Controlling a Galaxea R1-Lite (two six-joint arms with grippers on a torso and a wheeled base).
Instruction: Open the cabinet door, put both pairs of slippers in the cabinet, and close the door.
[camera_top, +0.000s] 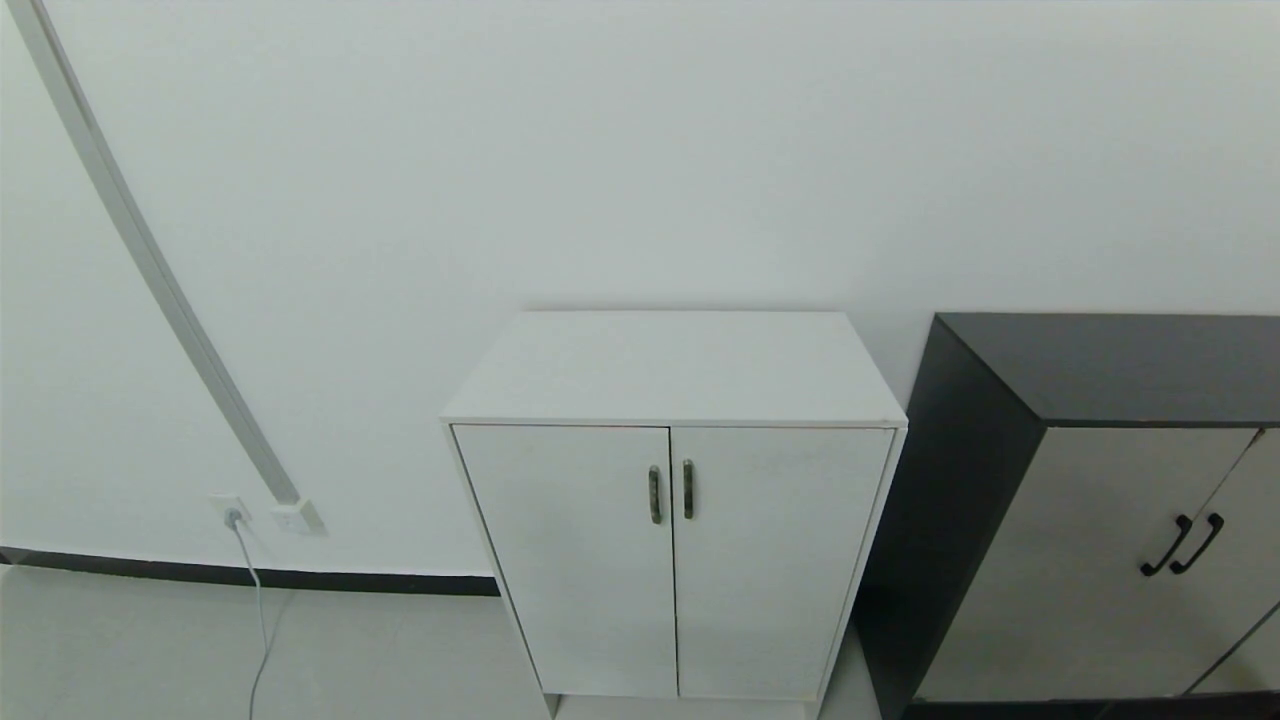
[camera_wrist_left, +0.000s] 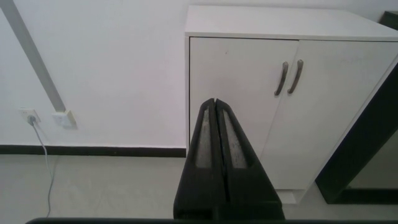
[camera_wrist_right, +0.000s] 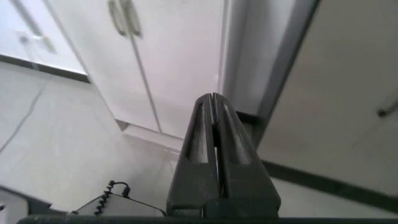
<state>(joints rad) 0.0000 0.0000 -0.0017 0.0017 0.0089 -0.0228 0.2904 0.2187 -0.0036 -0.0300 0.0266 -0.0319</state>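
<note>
The white cabinet looks like smooth, matt laminated board, its two handles a dull brushed metal. To its right the dark cabinet has matt black sides and slightly sheeny pale doors, and the pale floor is smooth tile with a faint gloss.

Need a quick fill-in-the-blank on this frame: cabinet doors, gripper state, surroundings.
1. Both doors of the white cabinet are ____.
2. The left gripper and the right gripper each have their fingers ____, holding nothing.
3. The neighbouring cabinet on the white one's right has a ____ side and top.

Missing words: closed; shut; black.
</note>
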